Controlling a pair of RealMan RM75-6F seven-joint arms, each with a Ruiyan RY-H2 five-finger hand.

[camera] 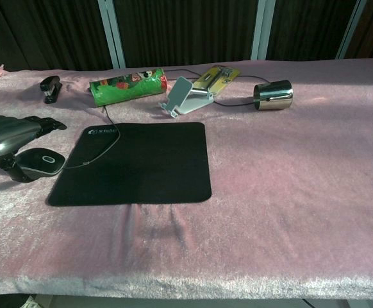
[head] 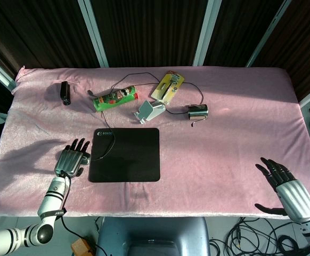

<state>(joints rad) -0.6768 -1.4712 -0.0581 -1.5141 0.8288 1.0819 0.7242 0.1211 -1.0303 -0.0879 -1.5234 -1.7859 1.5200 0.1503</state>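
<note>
My left hand point(head: 71, 158) point(camera: 8, 137) lies over a black wired mouse point(camera: 41, 160) just left of the black mouse pad point(head: 124, 154) point(camera: 135, 163). Its fingers point(head: 78, 145) stretch out flat above the mouse and the thumb stands at the mouse's left side. I see no closed grip on it. The mouse cable point(camera: 100, 149) runs across the pad's corner toward the back. My right hand point(head: 284, 185) hovers at the table's front right with fingers spread and nothing in it. The chest view does not show it.
On the pink cloth point(head: 224, 154) behind the pad lie a green chip can point(head: 116, 99) point(camera: 127, 86), a white phone stand point(head: 149, 111) point(camera: 186, 96), a yellow package point(head: 168, 87), a tipped metal cup point(head: 197, 112) point(camera: 273, 95) and a black stapler point(head: 65, 93) point(camera: 50, 88).
</note>
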